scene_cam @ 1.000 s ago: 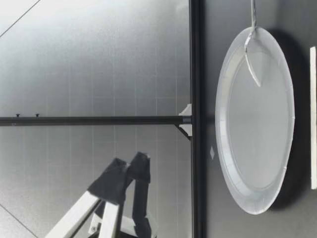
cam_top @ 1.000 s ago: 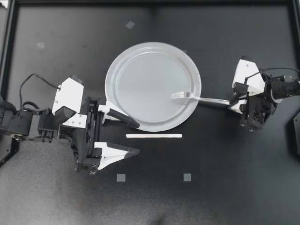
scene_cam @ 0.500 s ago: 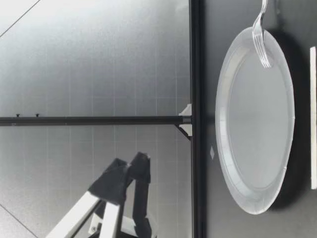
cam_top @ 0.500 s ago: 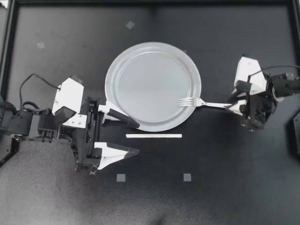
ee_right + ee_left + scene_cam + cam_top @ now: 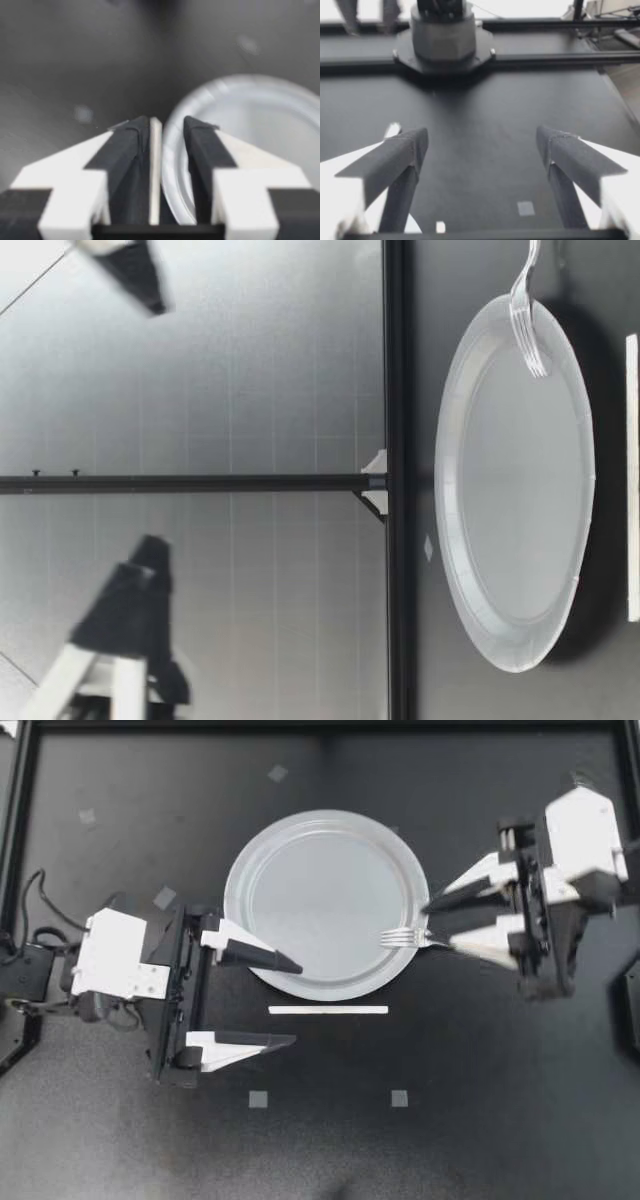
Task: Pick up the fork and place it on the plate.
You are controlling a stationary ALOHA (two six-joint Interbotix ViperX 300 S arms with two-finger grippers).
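Observation:
A pale round plate lies mid-table. The clear fork rests with its tines on the plate's right rim and its handle running off toward the right. My right gripper hangs open above that handle, with neither finger touching it. The low view shows the fork lying over the plate's edge, with both grippers high above the table. In the right wrist view the right gripper stands with a gap, the plate ahead and beside it. My left gripper is wide open by the plate's left side, holding nothing.
A white strip lies just in front of the plate. Two grey tape squares mark the table nearer the front. A black frame rail bounds the far edge. The left wrist view shows dark table between the fingers.
The right gripper has let go of the fork and risen above it. The fork slid toward the rim, then stayed put. The left arm has turned and lifted.

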